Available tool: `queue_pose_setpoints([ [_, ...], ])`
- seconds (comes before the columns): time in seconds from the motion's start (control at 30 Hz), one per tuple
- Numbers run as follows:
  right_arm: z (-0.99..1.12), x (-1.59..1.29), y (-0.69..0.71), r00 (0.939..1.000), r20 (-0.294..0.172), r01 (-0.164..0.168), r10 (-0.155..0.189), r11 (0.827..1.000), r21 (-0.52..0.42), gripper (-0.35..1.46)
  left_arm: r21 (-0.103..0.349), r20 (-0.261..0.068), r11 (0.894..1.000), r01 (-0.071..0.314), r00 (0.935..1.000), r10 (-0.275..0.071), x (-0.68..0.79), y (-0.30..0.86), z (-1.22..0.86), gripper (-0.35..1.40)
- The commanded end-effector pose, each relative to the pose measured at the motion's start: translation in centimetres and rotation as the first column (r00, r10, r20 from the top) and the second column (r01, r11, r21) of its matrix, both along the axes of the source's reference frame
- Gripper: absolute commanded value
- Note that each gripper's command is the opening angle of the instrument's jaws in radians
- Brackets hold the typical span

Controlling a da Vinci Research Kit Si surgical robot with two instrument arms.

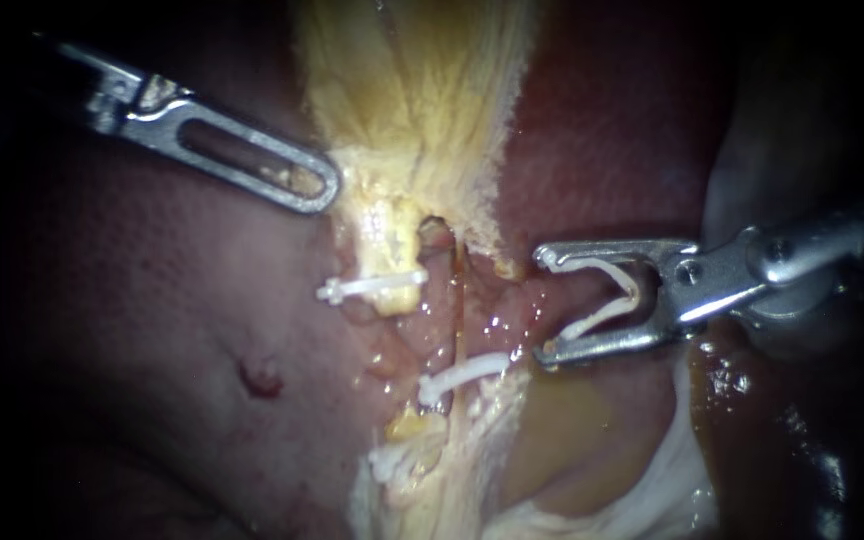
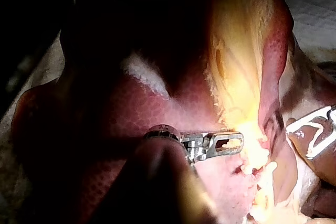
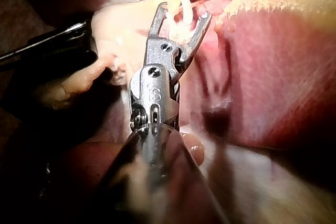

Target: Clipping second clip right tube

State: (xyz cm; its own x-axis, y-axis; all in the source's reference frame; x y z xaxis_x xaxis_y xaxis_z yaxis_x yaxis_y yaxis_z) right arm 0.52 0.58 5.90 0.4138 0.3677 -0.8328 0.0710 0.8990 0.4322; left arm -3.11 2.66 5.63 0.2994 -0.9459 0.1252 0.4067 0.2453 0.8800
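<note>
Pincer of the right instrument (image 1: 544,303), spread wide yet clamped from both sides on an open white clip (image 1: 607,295), stands just beside the right tube (image 1: 458,300), not around it, near a placed clip (image 1: 462,372); the tube's lower course is lost in pale tissue.

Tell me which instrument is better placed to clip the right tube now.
Right. The right instrument has a white clip held in its jaws, just beside the right tube. The left instrument shows no clip and sits farther off.
</note>
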Motion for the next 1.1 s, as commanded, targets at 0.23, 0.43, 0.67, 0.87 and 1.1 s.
queue_pose_setpoints([
  [0.23,0.00,0.02,0.00,1.0000,-0.001,0.001,-0.001,1.000,0.001,0.50,-0.002,0.001,1.000,0.004,1.0000,-0.004,0.03,-0.02,-0.05,-0.35],
  [0.43,0.06,0.08,-0.05,0.9999,-0.008,0.012,-0.012,1.000,0.002,0.50,-0.004,0.000,1.000,0.004,1.0000,-0.004,0.03,-0.04,-0.03,-0.35],
  [0.67,0.27,0.23,-0.20,0.9999,-0.007,0.013,-0.013,0.997,0.071,0.50,-0.005,0.000,1.000,0.004,1.0000,-0.004,0.03,-0.04,-0.01,-0.35],
  [0.87,0.55,0.36,-0.30,0.9999,0.002,0.010,-0.010,0.986,0.169,0.50,-0.005,0.000,1.000,0.004,1.0000,-0.004,0.03,-0.05,0.00,-0.35],
  [1.1,0.89,0.53,-0.40,0.9999,0.015,0.001,-0.004,0.977,0.213,0.50,-0.005,0.000,1.000,0.004,1.0000,-0.004,0.03,-0.05,0.00,-0.35],
])
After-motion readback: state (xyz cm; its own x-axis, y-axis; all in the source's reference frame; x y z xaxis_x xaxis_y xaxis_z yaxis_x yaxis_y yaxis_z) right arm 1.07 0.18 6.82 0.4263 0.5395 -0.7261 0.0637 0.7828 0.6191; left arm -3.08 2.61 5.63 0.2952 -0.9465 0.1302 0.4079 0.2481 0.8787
